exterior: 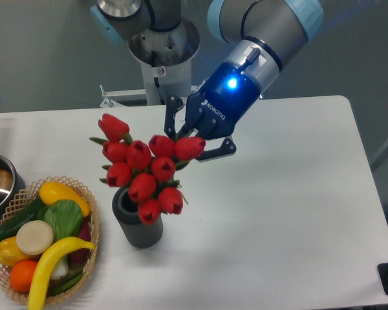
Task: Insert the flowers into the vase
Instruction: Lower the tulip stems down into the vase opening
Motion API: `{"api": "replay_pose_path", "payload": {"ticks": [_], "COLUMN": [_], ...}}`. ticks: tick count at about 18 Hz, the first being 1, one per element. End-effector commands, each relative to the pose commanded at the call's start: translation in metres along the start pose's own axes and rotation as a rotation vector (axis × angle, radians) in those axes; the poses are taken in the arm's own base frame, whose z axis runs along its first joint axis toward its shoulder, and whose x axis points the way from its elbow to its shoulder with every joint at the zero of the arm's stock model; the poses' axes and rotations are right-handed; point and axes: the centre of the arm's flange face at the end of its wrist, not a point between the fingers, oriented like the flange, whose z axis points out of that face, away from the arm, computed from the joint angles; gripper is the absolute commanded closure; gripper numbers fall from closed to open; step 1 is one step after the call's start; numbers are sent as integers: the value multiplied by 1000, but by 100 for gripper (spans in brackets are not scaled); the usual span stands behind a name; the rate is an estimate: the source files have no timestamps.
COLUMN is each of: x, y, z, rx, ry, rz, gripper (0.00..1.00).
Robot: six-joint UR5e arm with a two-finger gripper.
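Above and to the right of the vase (138, 217), the gripper (195, 137) holds its fingers clamped on the flowers (144, 171), whose red heads overlap the vase's mouth with stems hidden, so a tilted descent could catch them on the rim.

Bunch of red tulip buds (144, 171) with bits of green leaf between the heads, lifted clear of the bench and tilted, blooms spread toward the left. Lowest buds directly over, and partly covering, the round mouth of the vase (137, 223). Dark grey, finely ribbed, thick-walled cylinder, upright on the white bench (278, 219). Stems hidden behind the buds.
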Motion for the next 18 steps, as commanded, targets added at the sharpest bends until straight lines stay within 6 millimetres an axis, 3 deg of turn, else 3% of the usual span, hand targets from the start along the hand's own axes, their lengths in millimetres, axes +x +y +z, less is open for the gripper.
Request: {"api": "replay_pose_path", "payload": {"ticks": [4, 9, 12, 15, 18], "x": [10, 19, 17, 16, 15], "y": [3, 8, 13, 25, 35], "z": [1, 19, 23, 43, 45], "rx": [17, 21, 19, 9, 6], "ry": [20, 63, 70, 106, 109], "rz": [8, 1, -10, -13, -11], "gripper": [91, 90, 90, 90, 90]}}
